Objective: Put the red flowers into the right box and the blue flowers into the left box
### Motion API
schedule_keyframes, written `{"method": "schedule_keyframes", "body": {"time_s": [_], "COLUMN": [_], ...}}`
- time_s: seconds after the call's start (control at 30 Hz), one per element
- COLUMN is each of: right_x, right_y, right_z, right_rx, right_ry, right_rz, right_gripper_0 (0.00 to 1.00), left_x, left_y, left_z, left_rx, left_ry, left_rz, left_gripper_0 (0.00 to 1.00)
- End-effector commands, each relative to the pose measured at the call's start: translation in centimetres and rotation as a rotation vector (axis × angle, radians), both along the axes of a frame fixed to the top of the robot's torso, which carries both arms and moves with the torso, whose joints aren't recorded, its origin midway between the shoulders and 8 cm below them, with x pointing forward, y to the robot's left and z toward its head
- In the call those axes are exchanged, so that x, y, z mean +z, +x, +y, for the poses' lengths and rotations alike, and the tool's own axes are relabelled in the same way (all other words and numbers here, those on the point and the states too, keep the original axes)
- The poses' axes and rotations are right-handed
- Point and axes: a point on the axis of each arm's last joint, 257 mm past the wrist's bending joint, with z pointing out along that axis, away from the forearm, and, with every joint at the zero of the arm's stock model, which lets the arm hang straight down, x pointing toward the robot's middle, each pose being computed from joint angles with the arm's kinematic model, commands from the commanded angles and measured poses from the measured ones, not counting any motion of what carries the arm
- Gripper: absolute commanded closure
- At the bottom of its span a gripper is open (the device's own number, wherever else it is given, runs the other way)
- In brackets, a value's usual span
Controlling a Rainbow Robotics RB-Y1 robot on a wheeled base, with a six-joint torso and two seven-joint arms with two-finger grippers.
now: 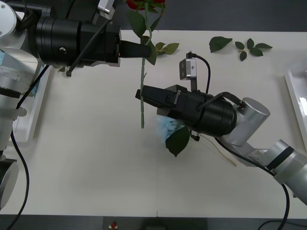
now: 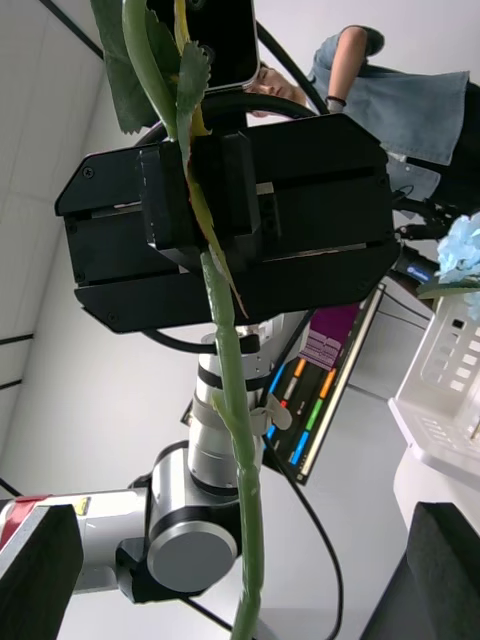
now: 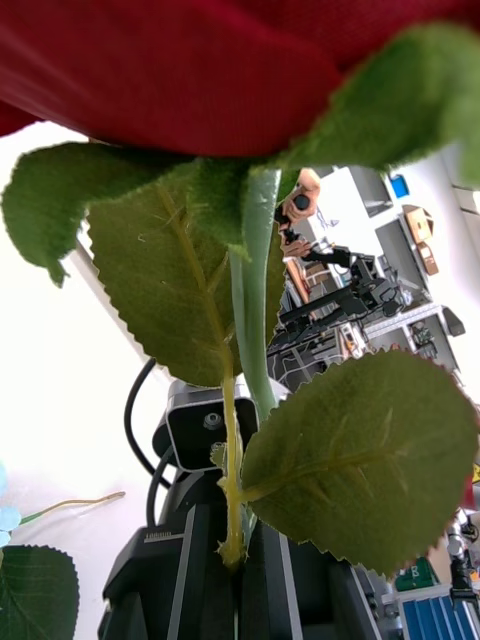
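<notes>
Left pincer (image 1: 136, 49) grips a red flower (image 1: 143, 67) by the stem above the worktop (image 1: 86, 143). Right pincer (image 1: 140, 94), fingers spread wide, brackets the lower stem without touching.

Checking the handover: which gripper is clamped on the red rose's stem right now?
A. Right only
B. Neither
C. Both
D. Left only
D. The left gripper is shut on the rose stem just below the bloom, while the right gripper sits lower along the stem with its fingers spread wide, not touching it.
</notes>
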Motion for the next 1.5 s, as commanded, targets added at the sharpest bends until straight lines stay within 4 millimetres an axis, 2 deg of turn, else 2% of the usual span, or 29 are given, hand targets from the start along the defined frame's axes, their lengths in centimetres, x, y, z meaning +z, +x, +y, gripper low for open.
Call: {"method": "schedule_keyframes", "body": {"time_s": [0.03, 0.1, 0.2, 0.27, 0.33, 0.37, 0.43, 0.47, 0.53, 0.83, 0.87, 0.9, 0.93, 0.97, 1.0, 1.37, 1.5], "right_x": [3.1, 3.3, 3.8, 4.1, 4.2, 4.2, 4.3, 4.3, 4.2, 4.1, 4.1, 4.1, 4.1, 4.1, 4.0, 3.6, 2.8], "right_y": [-0.5, -0.4, -0.1, 0.0, 0.4, 0.4, 0.4, 0.4, 0.5, 0.5, 0.5, 0.6, 0.6, 0.6, 0.6, 1.1, 1.3], "right_z": [1.0, 1.3, 1.8, 2.1, 2.2, 2.2, 2.2, 2.2, 2.1, 2.0, 2.0, 2.0, 2.0, 2.0, 1.9, 1.0, 0.2], "right_rx": [0.01, 0.005, -0.01, -0.019, -0.034, -0.034, -0.032, -0.03, -0.029, -0.021, -0.02, -0.02, -0.02, -0.02, -0.02, -0.033, -0.048], "right_ry": [0.061, 0.069, 0.083, 0.089, 0.09, 0.09, 0.091, 0.091, 0.09, 0.087, 0.086, 0.086, 0.085, 0.085, 0.083, 0.048, -0.005], "right_rz": [-0.029, -0.025, -0.016, -0.011, 0.0, 0.003, 0.012, 0.016, 0.022, 0.042, 0.043, 0.045, 0.045, 0.045, 0.047, 0.029, -0.007], "right_gripper_0": [0.08, 0.11, 0.21, 0.33, 0.59, 0.64, 0.86, 0.93, 0.99, 1.0, 1.0, 1.0, 1.0, 1.0, 1.0, 1.0, 1.0], "left_x": [1.0, 1.0, 1.0, 1.0, 1.0, 1.0, 1.0, 1.0, 1.0, 1.0, 1.0, 1.0, 1.0, 1.0, 1.0, 1.0, 1.0], "left_y": [0.2, 0.2, 0.2, 0.2, 0.2, 0.2, 0.2, 0.2, 0.2, 0.2, 0.2, 0.2, 0.2, 0.2, 0.2, 0.2, 0.2], "left_z": [0.5, 0.5, 0.5, 0.5, 0.5, 0.5, 0.5, 0.5, 0.5, 0.5, 0.5, 0.5, 0.5, 0.5, 0.5, 0.5, 0.5], "left_rx": [0.009, 0.009, 0.009, 0.009, 0.009, 0.009, 0.009, 0.009, 0.009, 0.009, 0.009, 0.009, 0.009, 0.009, 0.009, 0.009, 0.009], "left_ry": [-0.005, -0.005, -0.005, -0.005, -0.005, -0.005, -0.005, -0.005, -0.005, -0.005, -0.005, -0.005, -0.005, -0.005, -0.005, -0.005, -0.005], "left_rz": [-0.036, -0.036, -0.036, -0.036, -0.036, -0.036, -0.036, -0.036, -0.036, -0.036, -0.036, -0.036, -0.036, -0.036, -0.036, -0.036, -0.036], "left_gripper_0": [1.0, 1.0, 1.0, 1.0, 1.0, 1.0, 1.0, 1.0, 1.0, 1.0, 0.97, 0.74, 0.3, 0.04, 0.0, 0.0, 0.0]}}
